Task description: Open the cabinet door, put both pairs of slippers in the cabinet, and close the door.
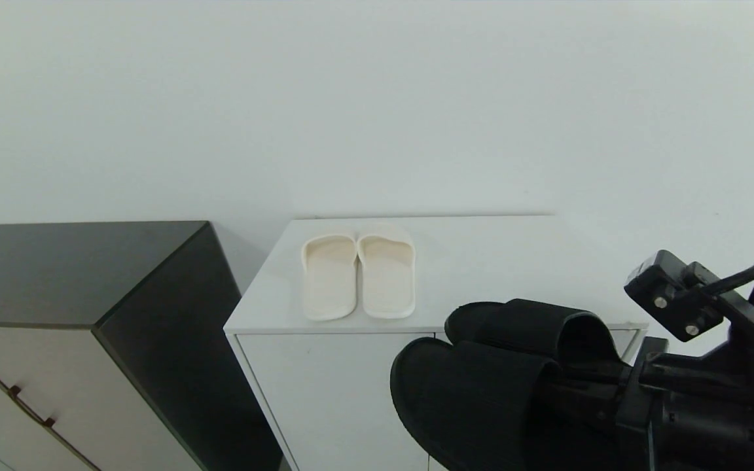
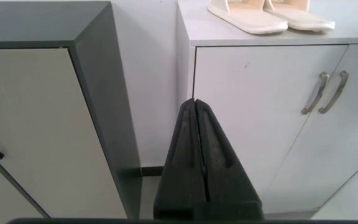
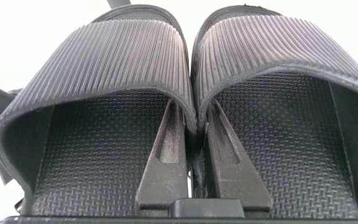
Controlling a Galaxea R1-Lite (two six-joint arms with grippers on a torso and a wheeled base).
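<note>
A pair of cream slippers (image 1: 358,276) lies side by side on top of the white cabinet (image 1: 482,261); it appears again as the cream slippers (image 2: 269,15) in the left wrist view. My right gripper (image 3: 194,155) is shut on a pair of black slippers (image 1: 482,379), one finger inside each, pinching their inner walls together. It holds the black slippers (image 3: 129,74) in the air in front of the cabinet's right front. My left gripper (image 2: 197,124) is shut on nothing, low before the cabinet's left door. The doors are closed, with two metal handles (image 2: 328,92) at the middle.
A dark-topped cabinet (image 1: 82,268) with light fronts stands left of the white one, a narrow gap between them. A plain white wall (image 1: 377,98) rises behind both.
</note>
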